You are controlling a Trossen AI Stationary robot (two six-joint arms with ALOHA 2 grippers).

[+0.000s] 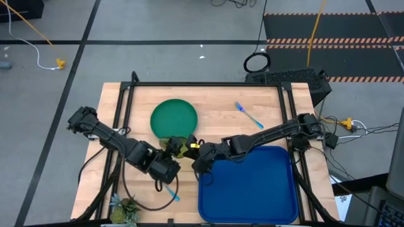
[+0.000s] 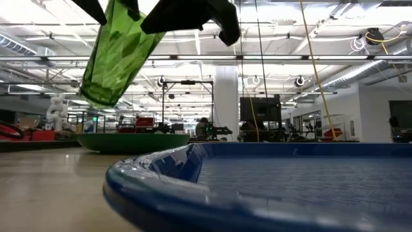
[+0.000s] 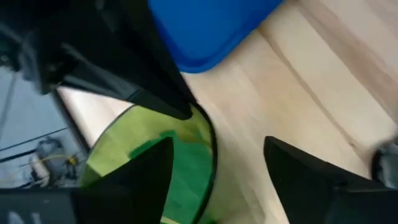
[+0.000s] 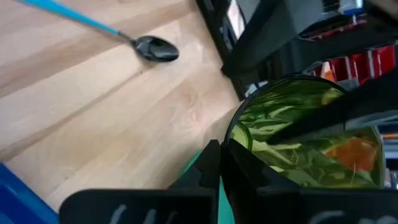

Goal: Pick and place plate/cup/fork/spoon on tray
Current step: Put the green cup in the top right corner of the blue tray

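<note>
**Crowded gap between plate and tray**

Both grippers meet over the strip of table (image 1: 221,120) between the plate (image 1: 173,117) and the tray (image 1: 252,183), with the cup (image 1: 179,147) lifted and tilted between them, so that passage is blocked. The tray's floor lies bare. The fork (image 1: 249,115) lies on open wood behind the tray. A potted plant (image 1: 125,208) occupies the near-left corner.

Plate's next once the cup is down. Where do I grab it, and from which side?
On the plate, pinch the raised rim from above, on the right arm's side: it lies flat, so only the rim gives a lip. The right tool, holding the cup just beside it, seems nearest; the left tool is open close by.
</note>
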